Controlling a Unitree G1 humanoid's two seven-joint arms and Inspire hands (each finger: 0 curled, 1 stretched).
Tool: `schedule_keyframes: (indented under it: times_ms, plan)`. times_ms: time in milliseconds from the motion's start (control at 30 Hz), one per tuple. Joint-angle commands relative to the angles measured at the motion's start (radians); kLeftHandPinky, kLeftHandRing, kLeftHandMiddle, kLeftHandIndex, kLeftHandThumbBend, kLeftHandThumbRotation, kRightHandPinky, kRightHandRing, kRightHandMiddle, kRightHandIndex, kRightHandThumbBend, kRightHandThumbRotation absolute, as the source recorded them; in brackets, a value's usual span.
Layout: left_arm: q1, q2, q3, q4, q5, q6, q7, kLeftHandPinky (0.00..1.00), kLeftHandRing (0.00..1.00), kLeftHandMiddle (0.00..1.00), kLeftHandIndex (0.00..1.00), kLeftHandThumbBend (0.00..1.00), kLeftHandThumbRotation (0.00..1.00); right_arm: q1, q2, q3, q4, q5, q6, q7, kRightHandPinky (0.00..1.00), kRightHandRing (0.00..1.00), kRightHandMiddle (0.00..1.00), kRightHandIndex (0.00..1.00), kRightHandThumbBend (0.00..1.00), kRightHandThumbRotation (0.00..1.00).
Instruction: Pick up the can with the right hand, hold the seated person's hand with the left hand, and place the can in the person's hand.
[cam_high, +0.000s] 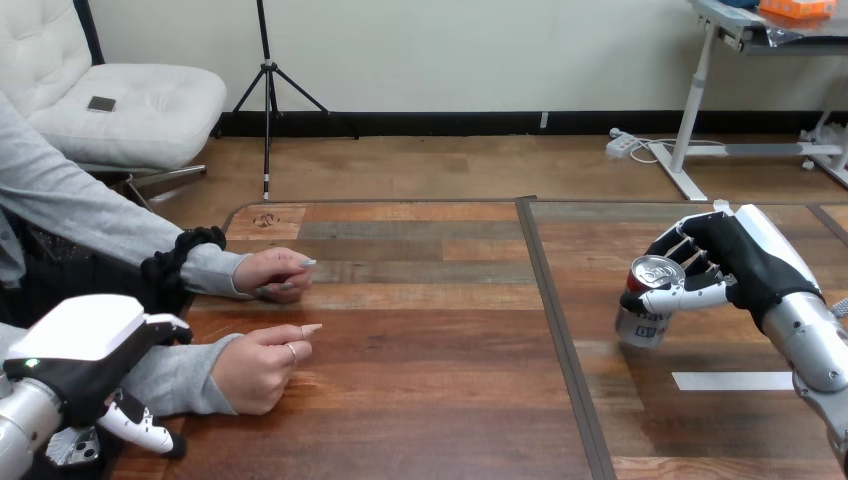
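The robot's right hand (745, 262) is at the right side of the wooden table (430, 400), closed around a can (638, 323): its fingers curl over the can's upper part and its thumb crosses the front. The can has a silver top and leans a little; its base is at the table surface, though whether it rests there cannot be told. Just nearer than the can, a white strip of tape (732, 380) lies flat on the wood. The robot's left hand (85, 360) is at the near left corner, back upward, over the edge of the table; it is open. It sits beside a grey-sleeved forearm of a person seated at the left. The person's near hand (255, 368) rests loosely curled on the table, just right of the robot's left hand and apart from it. The person's far hand (275, 272) rests on the table beyond it. Both are well apart from the can.
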Motion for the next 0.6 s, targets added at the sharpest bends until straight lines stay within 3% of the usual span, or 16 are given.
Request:
schedule_keyframes:
  times_ms: [0, 267, 567]
  plan:
    - [-0.061, 0.029, -0.022, 0.006, 0.013, 0.027, 0.003, 0.74, 0.81, 0.83, 0.82, 1.00, 0.23, -0.053, -0.023, -0.015, -0.052, 0.015, -0.030, -0.015, 0.37, 0.41, 0.45, 0.47, 0.71, 0.00]
    - [-0.066, 0.034, -0.027, 0.033, 0.018, 0.011, 0.062, 0.75, 0.81, 0.82, 0.81, 1.00, 0.20, -0.053, -0.023, -0.019, -0.052, 0.021, -0.028, -0.003, 0.37, 0.40, 0.44, 0.47, 0.71, 0.00]
    - [-0.098, 0.049, -0.061, 0.093, 0.037, 0.000, 0.096, 0.75, 0.80, 0.82, 0.81, 1.00, 0.21, -0.051, -0.024, -0.017, -0.054, 0.017, -0.031, -0.013, 0.35, 0.40, 0.44, 0.47, 0.71, 0.00]
